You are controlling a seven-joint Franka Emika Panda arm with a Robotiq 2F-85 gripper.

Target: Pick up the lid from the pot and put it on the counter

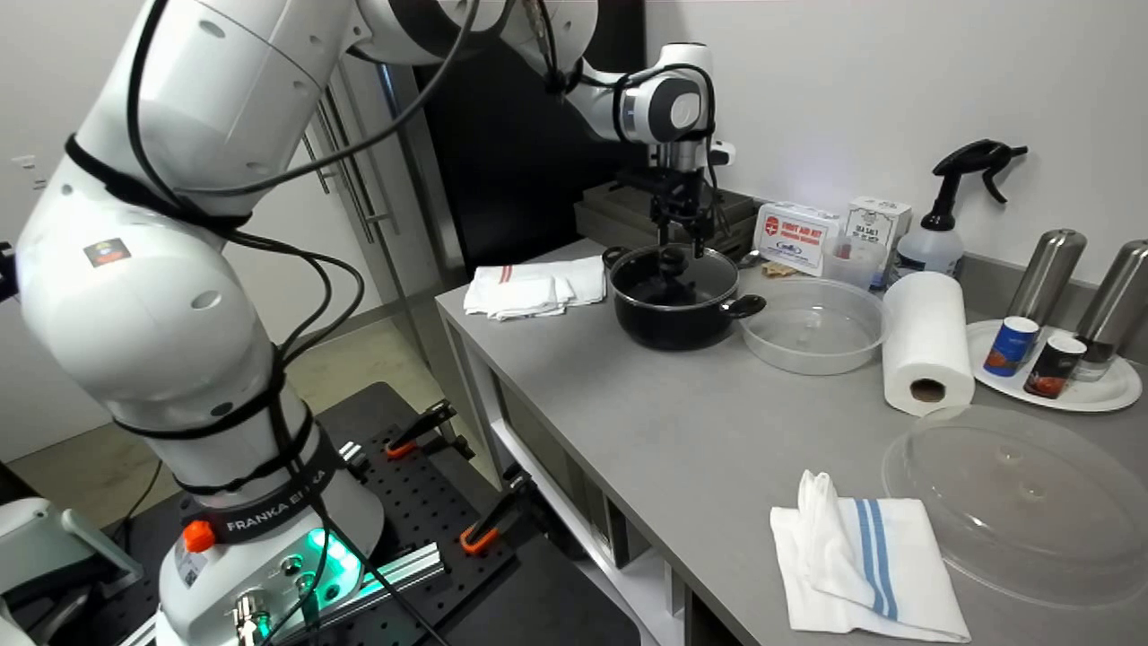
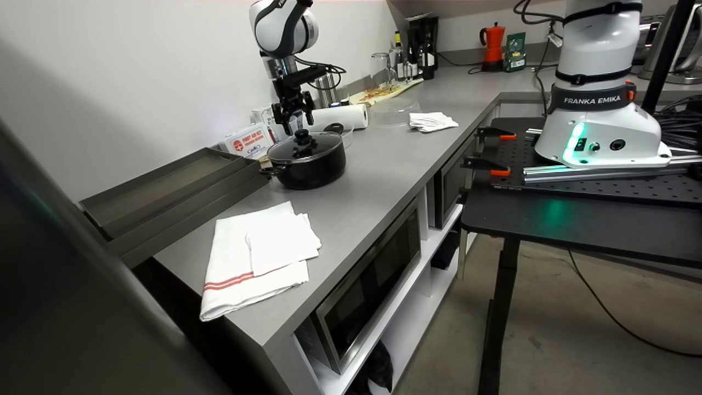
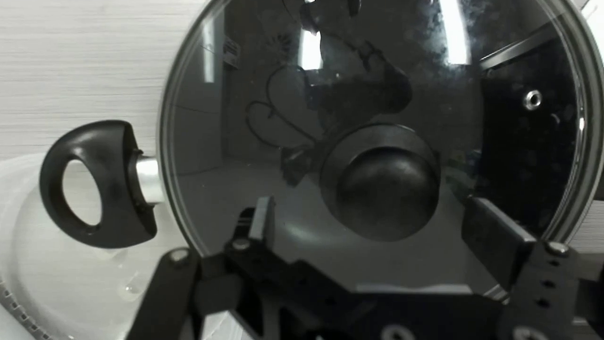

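Observation:
The glass lid (image 1: pixel 713 274) with its black knob (image 1: pixel 673 262) sits on the black pot (image 1: pixel 664 330). The lid (image 2: pixel 332 142) and pot (image 2: pixel 321 171) also show in an exterior view from another side. The pot stands on the light-grey counter (image 1: pixel 646 422). My gripper (image 1: pixel 680 240) points down, close above the lid. In the wrist view my gripper (image 3: pixel 370 208) is open and empty. Its fingers stand apart to either side of the knob (image 3: pixel 389 193), which lies slightly ahead of the line between the tips. Whether the fingertips reach down to knob height is unclear.
A clear round dish (image 1: pixel 812 327) stands right beside the pot's handle. A paper towel roll (image 1: pixel 928 345), first aid box (image 1: pixel 794 238) and spray bottle (image 1: pixel 933 238) are along the wall. Grey trays (image 2: pixel 170 186) and a folded towel (image 2: pixel 258 258) lie near the pot.

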